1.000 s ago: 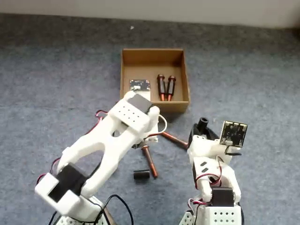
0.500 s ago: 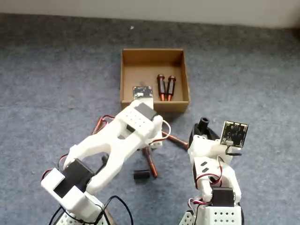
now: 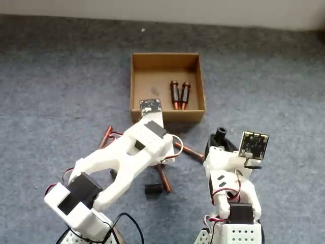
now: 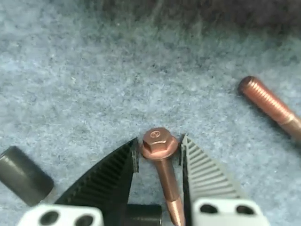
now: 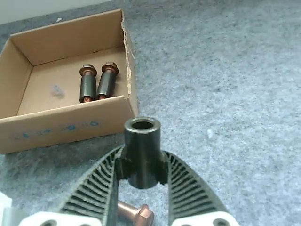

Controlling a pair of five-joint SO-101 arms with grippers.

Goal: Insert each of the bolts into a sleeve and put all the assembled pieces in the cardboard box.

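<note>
My left gripper (image 4: 159, 143) is open low over the carpet, its two fingers close on either side of the hex head of a copper bolt (image 4: 161, 155) that lies between them. That bolt (image 3: 163, 179) pokes out from under the left arm in the high view. My right gripper (image 5: 141, 162) is shut on a black sleeve (image 5: 141, 148) and holds it upright, bore up, also seen as the sleeve (image 3: 220, 134) near the box. The cardboard box (image 3: 137, 76) holds two assembled pieces (image 3: 180, 95), side by side.
A loose black sleeve (image 3: 153, 189) lies near the left arm's base. A second bolt (image 3: 189, 150) rests between the arms, and a third bolt (image 3: 105, 137) lies left of the left arm. A bolt head (image 5: 137, 214) shows beneath the right gripper.
The left arm's wrist has drawn back from the box's front wall and settled over the bolt, uncovering the bolt on the left. The right arm has kept still.
</note>
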